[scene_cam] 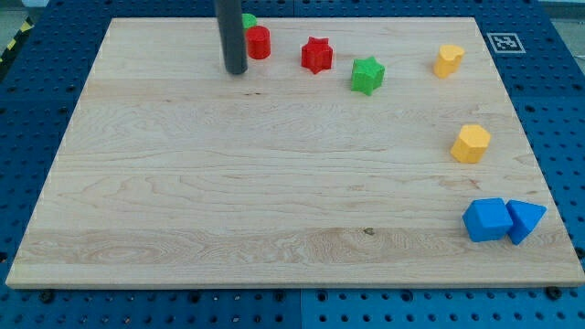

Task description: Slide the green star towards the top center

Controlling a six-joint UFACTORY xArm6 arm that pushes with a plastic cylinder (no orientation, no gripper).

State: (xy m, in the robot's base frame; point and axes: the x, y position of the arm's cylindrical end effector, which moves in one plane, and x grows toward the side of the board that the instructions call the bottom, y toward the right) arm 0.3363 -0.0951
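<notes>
The green star [367, 75] lies on the wooden board [274, 183] near the view's top, right of centre. A red star [317, 55] sits just to its left. My tip [237, 70] rests on the board further left, well apart from the green star. It stands right next to a red cylinder [259, 43]. A small green block [249, 20] shows behind the rod and the red cylinder, partly hidden.
Two yellow blocks sit at the view's right, one near the top [448, 60], one lower [471, 144]. A blue cube [487, 220] and a blue triangular block [525, 220] touch at the bottom right. A marker tag [504, 42] lies off the board's top right corner.
</notes>
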